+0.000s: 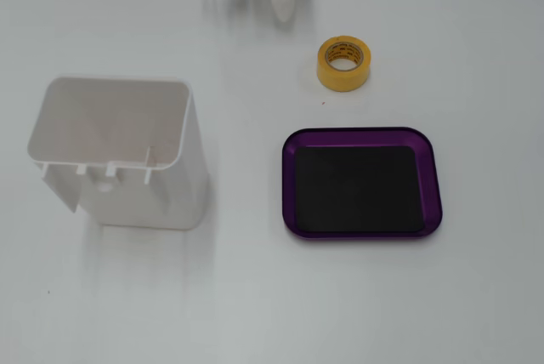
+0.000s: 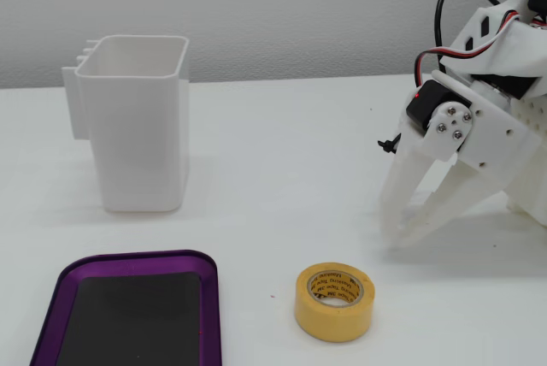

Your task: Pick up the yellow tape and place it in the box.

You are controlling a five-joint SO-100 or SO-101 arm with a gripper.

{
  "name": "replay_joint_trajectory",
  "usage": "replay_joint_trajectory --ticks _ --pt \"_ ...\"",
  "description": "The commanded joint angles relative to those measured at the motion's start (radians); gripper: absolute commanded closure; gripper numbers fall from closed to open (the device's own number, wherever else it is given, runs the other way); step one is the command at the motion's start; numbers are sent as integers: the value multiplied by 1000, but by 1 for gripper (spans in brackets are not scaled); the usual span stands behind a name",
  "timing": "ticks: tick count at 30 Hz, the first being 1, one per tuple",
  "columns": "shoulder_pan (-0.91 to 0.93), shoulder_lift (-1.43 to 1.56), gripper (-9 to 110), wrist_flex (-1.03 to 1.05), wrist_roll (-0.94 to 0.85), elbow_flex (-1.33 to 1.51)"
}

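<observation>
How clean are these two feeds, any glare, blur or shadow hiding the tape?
In a fixed view from above, the yellow tape is sharp and evenly lit, while the hand washes out white against the table. In the side fixed view, the hand and tape show clearly, with soft shadows only.

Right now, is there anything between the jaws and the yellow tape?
No. Both fixed views show only bare white table between the gripper and the yellow tape.
</observation>
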Motion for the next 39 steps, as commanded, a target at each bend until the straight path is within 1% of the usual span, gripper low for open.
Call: replay_joint_trajectory --ticks 1,14,20,21,24,26,28,32,36,39 --pt "-3 107 102 -8 -9 5" --pt "-2 107 102 -6 -8 5" --pt "6 87 102 -8 -14 -86" --pt "6 78 102 -9 -40 -98" --pt "14 9 101 -55 -236 -121" --pt "12 -75 101 -97 -333 -149" --pt "9 -190 101 -129 -368 -242" --pt "-25 -532 100 -129 -374 -454" --pt "-110 -916 93 -83 -377 -655" --pt "-163 -1158 90 -92 -371 -779"
